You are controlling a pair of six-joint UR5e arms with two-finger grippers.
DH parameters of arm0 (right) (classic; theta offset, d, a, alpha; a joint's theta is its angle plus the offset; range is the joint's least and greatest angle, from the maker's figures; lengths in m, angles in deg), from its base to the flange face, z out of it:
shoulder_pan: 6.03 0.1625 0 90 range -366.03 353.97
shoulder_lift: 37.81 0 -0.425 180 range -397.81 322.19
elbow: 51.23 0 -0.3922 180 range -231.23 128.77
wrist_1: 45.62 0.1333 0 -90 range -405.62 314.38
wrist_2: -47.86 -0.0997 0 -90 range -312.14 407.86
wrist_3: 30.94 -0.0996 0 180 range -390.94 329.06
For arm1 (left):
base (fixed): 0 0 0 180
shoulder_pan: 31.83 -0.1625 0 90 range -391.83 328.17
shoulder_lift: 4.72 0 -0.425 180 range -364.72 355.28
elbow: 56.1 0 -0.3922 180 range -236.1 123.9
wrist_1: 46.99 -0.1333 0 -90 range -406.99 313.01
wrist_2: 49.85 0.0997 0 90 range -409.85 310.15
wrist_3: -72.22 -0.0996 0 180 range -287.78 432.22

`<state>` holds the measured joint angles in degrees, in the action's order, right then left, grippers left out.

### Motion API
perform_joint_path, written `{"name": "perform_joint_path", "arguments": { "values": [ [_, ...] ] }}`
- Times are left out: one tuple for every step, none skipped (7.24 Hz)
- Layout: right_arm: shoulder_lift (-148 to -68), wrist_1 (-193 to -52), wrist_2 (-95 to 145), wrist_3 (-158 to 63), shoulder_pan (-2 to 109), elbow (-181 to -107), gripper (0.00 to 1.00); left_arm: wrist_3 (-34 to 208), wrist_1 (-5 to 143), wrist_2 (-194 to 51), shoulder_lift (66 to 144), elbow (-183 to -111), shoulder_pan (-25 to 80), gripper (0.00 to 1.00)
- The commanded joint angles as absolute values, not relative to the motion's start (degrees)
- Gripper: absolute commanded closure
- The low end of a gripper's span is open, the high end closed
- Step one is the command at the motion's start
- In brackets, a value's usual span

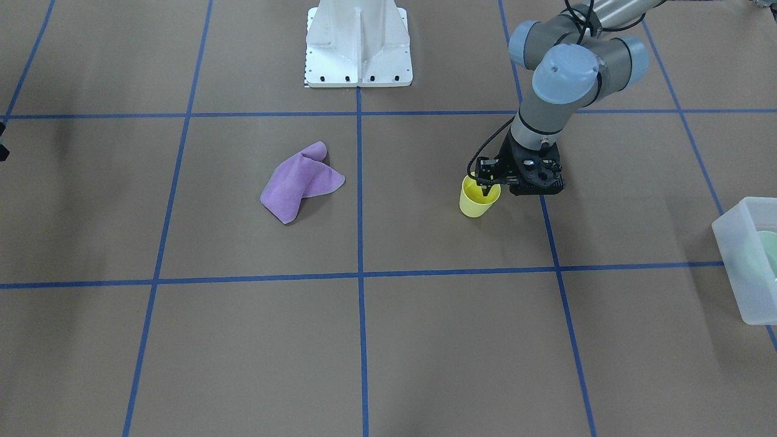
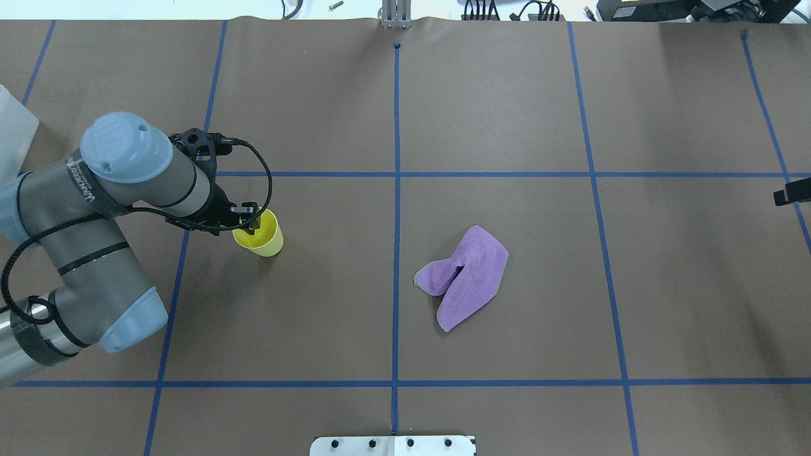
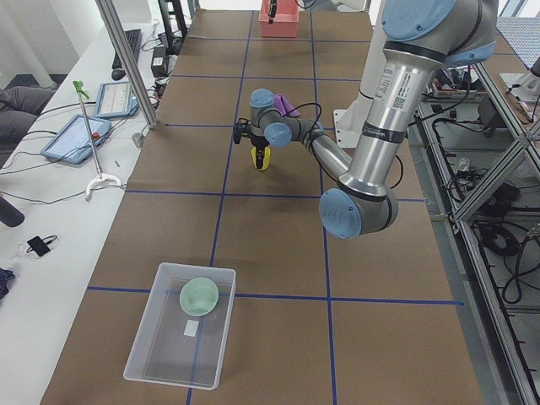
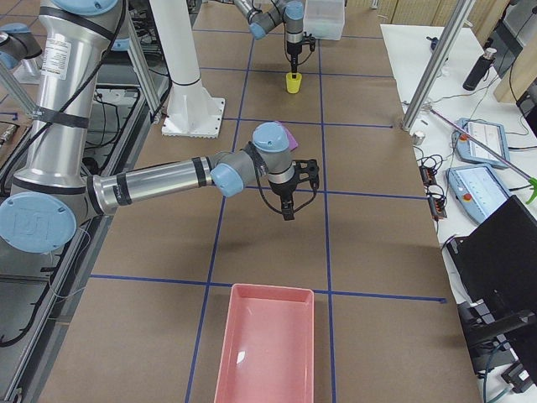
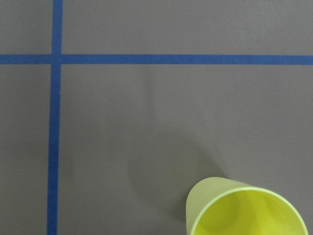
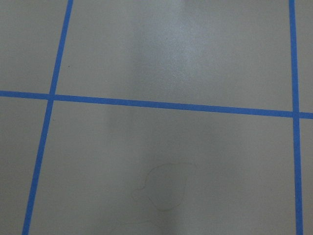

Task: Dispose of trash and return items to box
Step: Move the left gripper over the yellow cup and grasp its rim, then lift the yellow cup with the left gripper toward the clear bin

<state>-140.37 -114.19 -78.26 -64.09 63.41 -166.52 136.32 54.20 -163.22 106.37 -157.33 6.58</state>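
Note:
The pale mint-green bowl [image 3: 199, 295] lies inside the frosted white box [image 3: 143, 354], near its far end. The box shows at the right edge of the front view [image 1: 737, 267], with the bowl [image 1: 770, 247] faint through its wall. My left gripper [image 1: 487, 189] points down at the rim of an upright yellow cup [image 1: 478, 203] that stands on the table. One finger is inside the cup and the jaws are still open but closing; it also shows in the overhead view [image 2: 252, 221]. My right gripper [image 4: 287, 210] hangs above bare table, and I cannot tell whether it is open or shut.
A crumpled purple cloth [image 2: 466, 275] lies near the table's middle, right of the cup [image 2: 261, 237]. A pink tray [image 4: 267, 348] sits at the table's right end. The white robot base [image 1: 358, 45] stands at the robot's edge. Blue tape lines grid the brown table.

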Motion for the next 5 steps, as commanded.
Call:
{"name": "perform_joint_path", "arguments": {
  "values": [
    [-140.29,-114.18,-78.26,-64.16,63.41,-166.45,0.0,138.23,56.45,-163.14,106.82,-156.3,6.05,1.0],
    [-140.29,-114.18,-78.26,-64.08,63.41,-166.54,0.0,138.14,56.45,-163.14,106.73,-156.82,6.14,1.0],
    [-140.29,-114.18,-78.26,-64.16,63.41,-166.54,0.0,137.7,56.37,-163.41,106.21,-158.65,6.66,1.0],
    [-140.29,-114.18,-78.26,-64.08,63.41,-166.54,0.0,137.52,55.84,-163.76,105.16,-161.02,8.32,1.0],
    [-140.29,-114.18,-78.26,-64.08,63.41,-166.54,0.0,136.83,55.84,-164.54,102.71,-162.78,11.03,1.0]
  ]
}}
